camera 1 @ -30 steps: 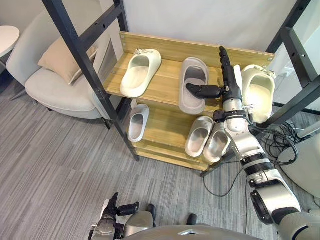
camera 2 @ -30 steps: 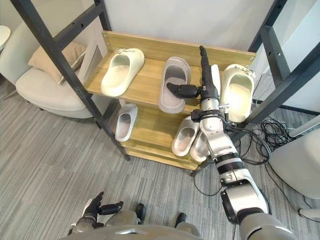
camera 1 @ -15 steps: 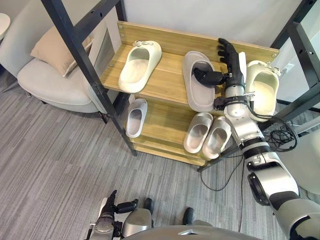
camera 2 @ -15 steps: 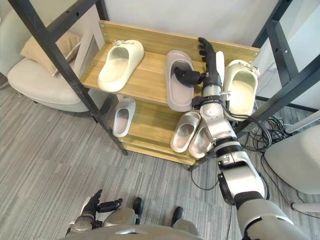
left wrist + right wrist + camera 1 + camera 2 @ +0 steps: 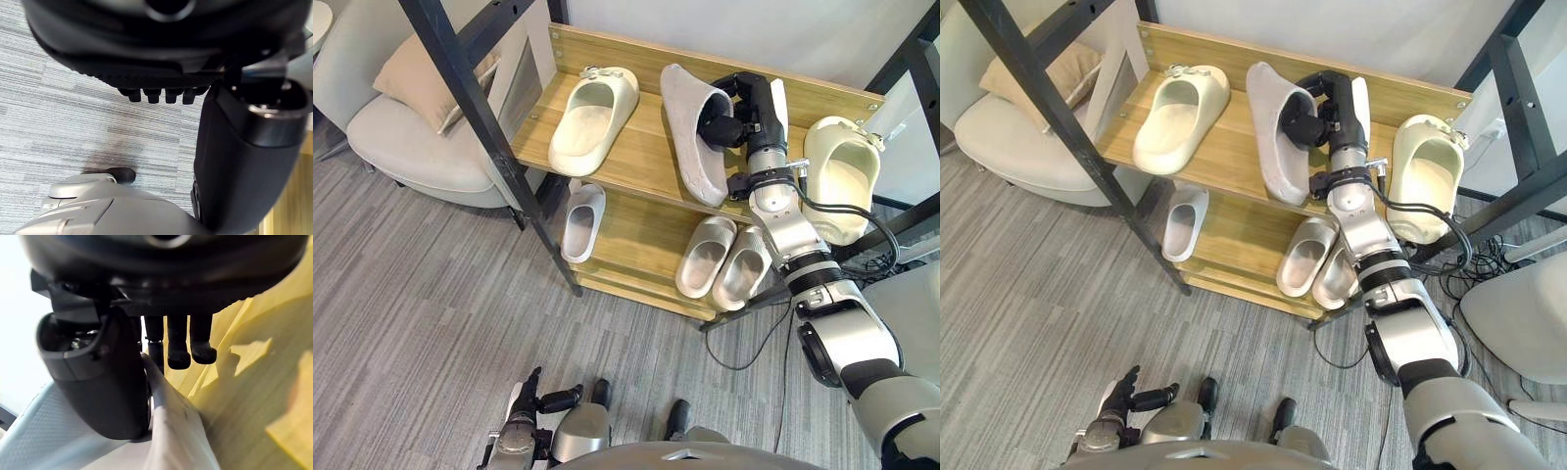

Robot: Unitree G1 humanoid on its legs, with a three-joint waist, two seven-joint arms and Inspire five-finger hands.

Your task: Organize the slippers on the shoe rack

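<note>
On the top shelf of the wooden shoe rack (image 5: 636,166), my right hand (image 5: 751,103) is shut on a grey slipper (image 5: 690,137). The thumb sits inside its strap and the fingers curl over the outside. The slipper is tipped up on its long edge, sole facing left. The right wrist view shows the slipper's rim (image 5: 168,411) pinched between thumb and fingers. A cream slipper (image 5: 592,117) lies flat at the shelf's left, and another cream slipper (image 5: 842,176) at its right end. My left hand (image 5: 522,431) hangs open low over the floor.
The lower shelf carries a small pale slipper (image 5: 582,220) and a pair of light grey slippers (image 5: 722,259). A black slanted frame post (image 5: 480,127) crosses in front of the rack's left end. A grey armchair (image 5: 411,137) with a cushion stands to the left.
My right hand, which was open beside the flat grey slipper, has closed on it and tipped it up on edge. The camera has shifted a little.
</note>
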